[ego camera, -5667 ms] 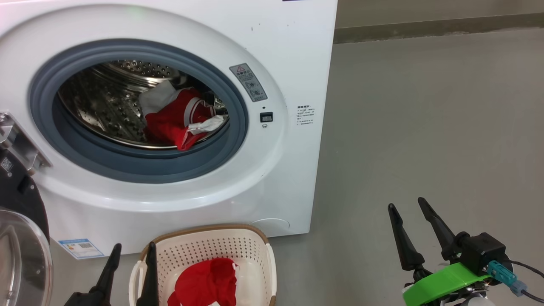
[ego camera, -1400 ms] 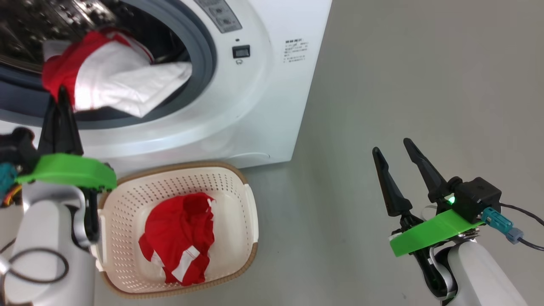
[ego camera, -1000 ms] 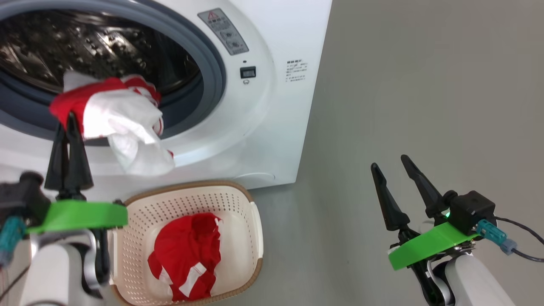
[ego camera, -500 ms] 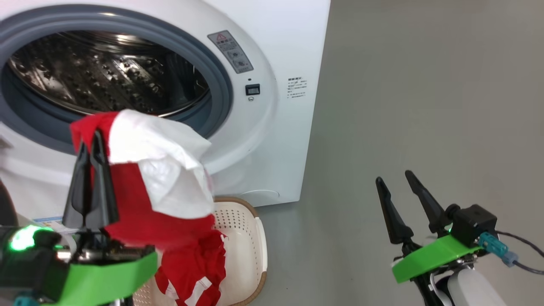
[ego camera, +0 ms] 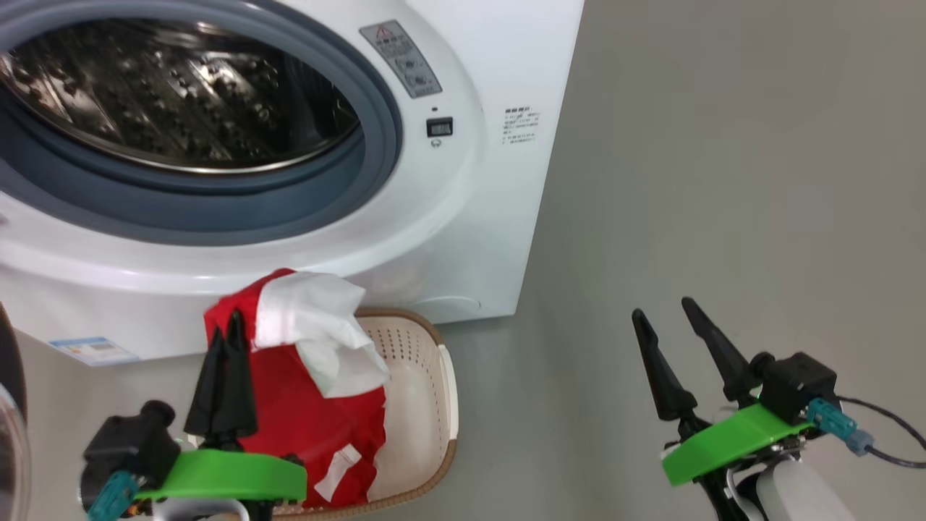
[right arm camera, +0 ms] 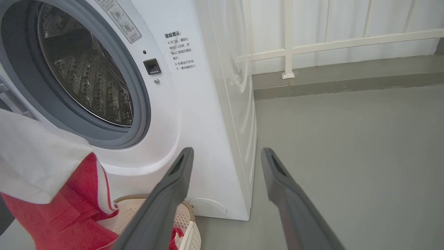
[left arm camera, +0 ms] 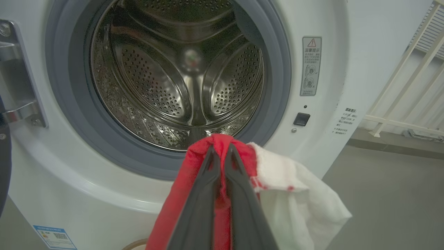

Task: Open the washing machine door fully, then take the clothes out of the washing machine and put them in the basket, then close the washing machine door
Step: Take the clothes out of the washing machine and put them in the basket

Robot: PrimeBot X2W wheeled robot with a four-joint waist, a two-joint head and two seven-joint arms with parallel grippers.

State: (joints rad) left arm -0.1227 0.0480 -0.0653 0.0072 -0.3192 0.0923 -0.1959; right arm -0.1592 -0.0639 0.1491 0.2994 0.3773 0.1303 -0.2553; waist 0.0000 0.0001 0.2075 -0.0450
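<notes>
Basket (ego camera: 418, 365) beneath hanging clothes (ego camera: 304, 412): head view.

You have a white railing (right arm camera: 288, 45) at the far side of the room, with thin upright posts and one long horizontal bar. Just below the railing runs a low grey kerb (right arm camera: 347, 80), and one post stands on it with a small foot plate (right arm camera: 288, 74). In front of the railing spreads a smooth grey floor (ego camera: 723, 181). Behind the railing you see a pale surface (right arm camera: 329, 17) with vertical lines. The light is soft and even.
</notes>
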